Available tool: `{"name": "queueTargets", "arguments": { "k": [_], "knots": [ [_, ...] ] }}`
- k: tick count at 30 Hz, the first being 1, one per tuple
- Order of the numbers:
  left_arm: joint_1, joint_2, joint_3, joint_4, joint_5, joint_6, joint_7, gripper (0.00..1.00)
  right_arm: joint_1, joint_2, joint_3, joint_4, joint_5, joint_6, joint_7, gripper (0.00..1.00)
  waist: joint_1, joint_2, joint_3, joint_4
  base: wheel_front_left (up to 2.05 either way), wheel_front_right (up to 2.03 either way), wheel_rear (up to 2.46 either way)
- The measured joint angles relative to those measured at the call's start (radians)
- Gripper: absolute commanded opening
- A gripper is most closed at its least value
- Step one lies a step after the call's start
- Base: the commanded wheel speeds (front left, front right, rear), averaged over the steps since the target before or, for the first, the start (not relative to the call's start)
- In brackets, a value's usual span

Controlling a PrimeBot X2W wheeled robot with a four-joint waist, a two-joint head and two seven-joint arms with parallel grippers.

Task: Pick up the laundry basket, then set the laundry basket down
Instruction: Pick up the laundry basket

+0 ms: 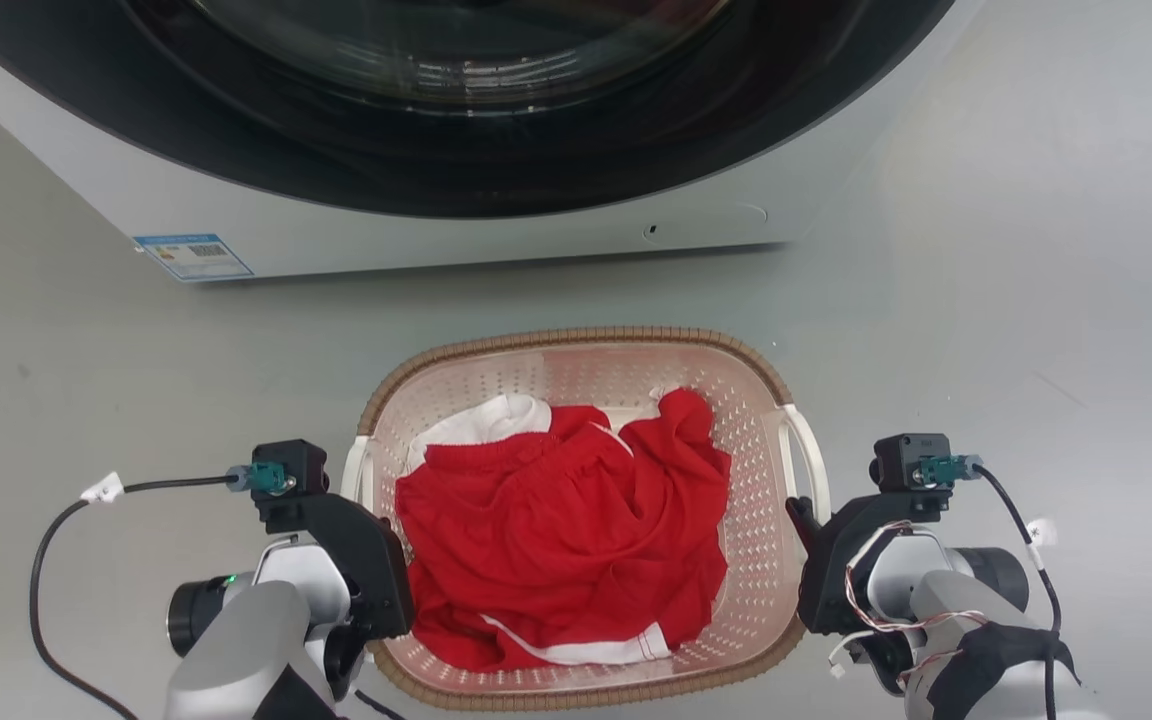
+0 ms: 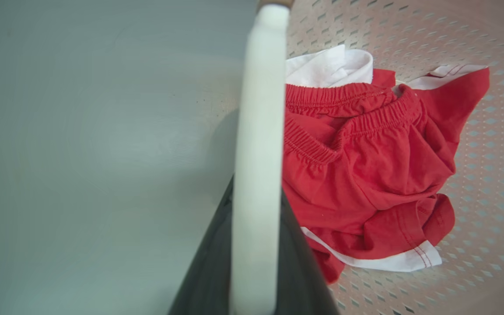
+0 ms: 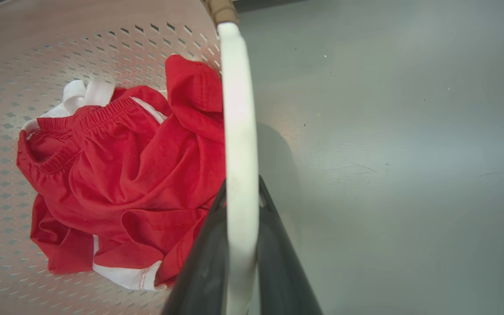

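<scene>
the oval pale pink plastic laundry basket (image 1: pixel 761 560), red clothes (image 1: pixel 556 520) inside, is at 6 o'clock from the big white washing machine (image 1: pixel 436 240). the left gripper (image 2: pixel 257 197) at its 9 o'clock and right gripper (image 3: pixel 242 183) at 3 o'clock each pinch a white handle (image 2: pixel 256 109). grabbing looks done; lifting and setting down seem left.

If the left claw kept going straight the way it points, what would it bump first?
The left claw straddles the white handle; straight on it would probably meet the brown rim of the laundry basket, though depth is unclear.
</scene>
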Motion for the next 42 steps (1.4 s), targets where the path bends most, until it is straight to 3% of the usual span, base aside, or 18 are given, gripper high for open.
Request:
{"name": "queueTargets", "arguments": {
  "k": [42],
  "knots": [
    [0.303,-0.003,-0.099,-0.004,-0.149,0.037,0.190,0.00,0.258,0.008,0.062,0.023,0.108,0.020,0.221,0.00,0.0000,0.0000,-0.432,0.008,0.00,0.00,0.00]
  ]
}}
